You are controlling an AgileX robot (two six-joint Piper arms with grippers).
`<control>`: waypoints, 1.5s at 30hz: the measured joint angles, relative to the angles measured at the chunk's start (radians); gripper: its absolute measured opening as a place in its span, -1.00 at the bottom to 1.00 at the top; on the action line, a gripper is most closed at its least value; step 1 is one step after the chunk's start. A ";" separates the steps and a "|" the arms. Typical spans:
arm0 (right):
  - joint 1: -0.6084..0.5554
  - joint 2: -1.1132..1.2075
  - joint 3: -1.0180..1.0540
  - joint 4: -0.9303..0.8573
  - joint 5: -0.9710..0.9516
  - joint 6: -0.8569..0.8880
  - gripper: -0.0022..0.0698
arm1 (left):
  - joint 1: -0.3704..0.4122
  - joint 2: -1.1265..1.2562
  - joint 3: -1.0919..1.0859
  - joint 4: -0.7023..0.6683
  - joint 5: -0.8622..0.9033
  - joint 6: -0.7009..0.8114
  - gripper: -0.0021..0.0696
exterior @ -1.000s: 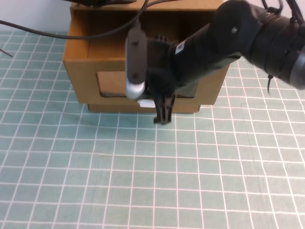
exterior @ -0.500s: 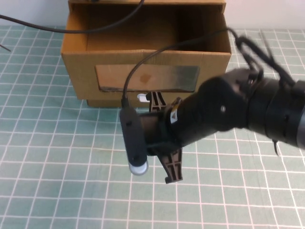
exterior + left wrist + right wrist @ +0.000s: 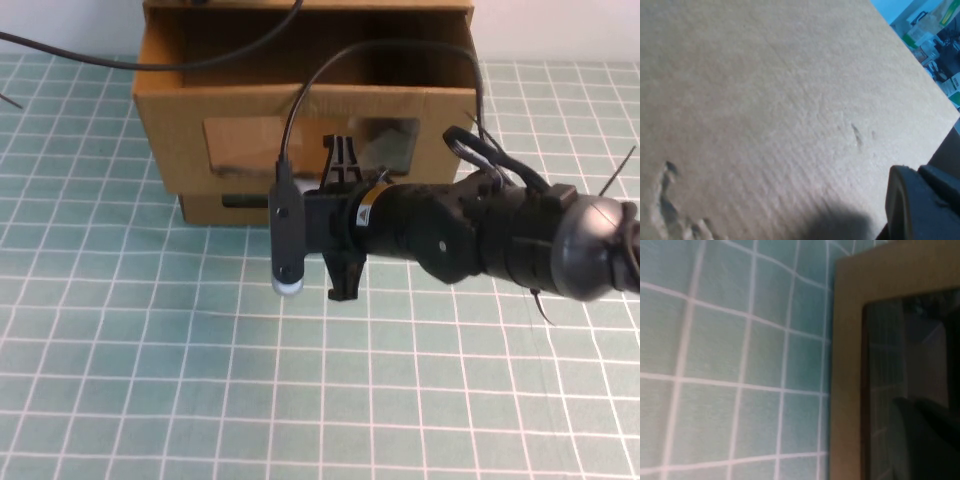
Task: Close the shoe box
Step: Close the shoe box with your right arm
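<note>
Since half a second ago the right gripper [image 3: 343,215] has risen to the shoe box [image 3: 240,110] front — its fingers stand wide apart, holding nothing, one tip over the clear window [image 3: 395,140]. Shoe box stands open at the table's [image 3: 150,380] far side. Left gripper [image 3: 920,205] sits close against cardboard — its opening I cannot tell.

- The right arm [image 3: 500,235] is matt black and thick, built of rounded barrel-like segments, filling the middle right of the high view.
- A small pale sticker with a red mark sits on its wrist section.
- A slim black bar with a silvery rounded end is fixed beside the wrist, and a thin black cable loops up from it.
- The right pincer [image 3: 345,215] has two black ribbed plastic fingers.
- The left pincer [image 3: 920,200] shows as dark moulded plastic at the wrist view's lower right corner.
</note>
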 joint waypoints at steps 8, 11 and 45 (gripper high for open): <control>-0.077 0.092 -0.161 0.106 0.026 0.002 -0.98 | 0.000 0.000 0.000 0.000 0.000 0.000 -0.95; -0.090 0.118 -0.231 0.124 0.087 0.004 -0.98 | 0.000 0.000 0.000 0.000 0.000 0.004 -0.95; -0.099 -0.059 -0.132 0.628 -0.159 0.004 -0.98 | 0.001 0.000 -0.001 0.003 0.017 0.009 -0.95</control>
